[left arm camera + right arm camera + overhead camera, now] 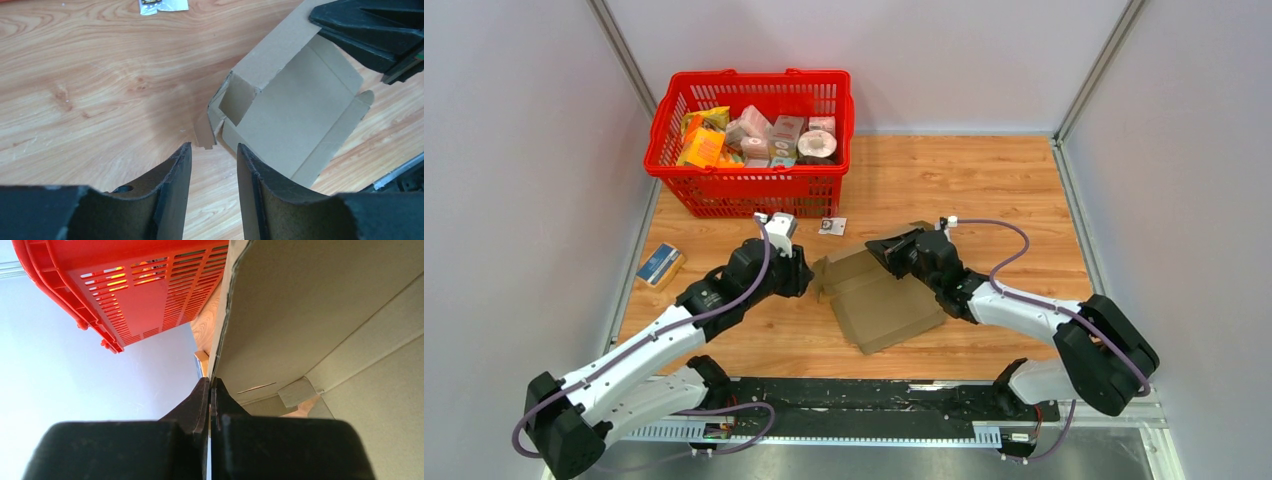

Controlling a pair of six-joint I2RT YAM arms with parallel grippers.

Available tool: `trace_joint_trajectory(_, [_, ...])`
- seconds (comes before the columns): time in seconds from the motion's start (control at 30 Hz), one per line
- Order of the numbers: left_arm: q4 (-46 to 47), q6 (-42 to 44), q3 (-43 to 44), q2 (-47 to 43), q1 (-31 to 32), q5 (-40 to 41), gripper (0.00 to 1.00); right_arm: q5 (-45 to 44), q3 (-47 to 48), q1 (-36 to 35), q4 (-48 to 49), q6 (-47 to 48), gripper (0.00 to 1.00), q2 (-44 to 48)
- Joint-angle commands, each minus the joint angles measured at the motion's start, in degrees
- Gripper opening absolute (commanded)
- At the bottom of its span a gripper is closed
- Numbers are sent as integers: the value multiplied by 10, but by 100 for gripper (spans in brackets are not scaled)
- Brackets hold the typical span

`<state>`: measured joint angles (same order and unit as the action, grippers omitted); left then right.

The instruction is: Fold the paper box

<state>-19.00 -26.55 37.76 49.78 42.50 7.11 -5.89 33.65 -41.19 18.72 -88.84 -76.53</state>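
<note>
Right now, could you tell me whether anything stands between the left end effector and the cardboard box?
Nothing visible does. The open left end effector sits short of a corner flap of the box, with only bare table between. The right end effector pinches the far wall, clear of that path.

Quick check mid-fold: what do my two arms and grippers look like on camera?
The left arm and right arm have white links, black joints, and a looping purple cable each. The left gripper and right gripper have two black, wedge-shaped tapering fingers.
</note>
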Motion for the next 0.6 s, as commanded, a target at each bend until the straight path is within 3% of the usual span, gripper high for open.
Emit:
trace_joint_trajectory(0.0, [-17,-11,-5,15,-9,9,48,-7,-12,-2,40,39,0,-7])
trace_joint_trajectory(0.23, [55,20,-52,32,-10,-33,53,6,-16,5,40,35,0,-7])
trace_joint_trajectory(0.33, [37,67,-29,62,-10,-20,48,11,-17,8,39,32,0,-6])
trace_joint_trajectory(0.37, [23,76,-17,69,-10,-17,40,11,-17,9,38,31,0,-5])
trace_joint_trajectory(0.4, [9,83,-7,73,-10,-14,38,12,-17,9,37,31,0,-5])
trace_joint_trajectory(0.57, [3,68,-26,39,-10,11,41,19,-24,15,40,24,0,-4])
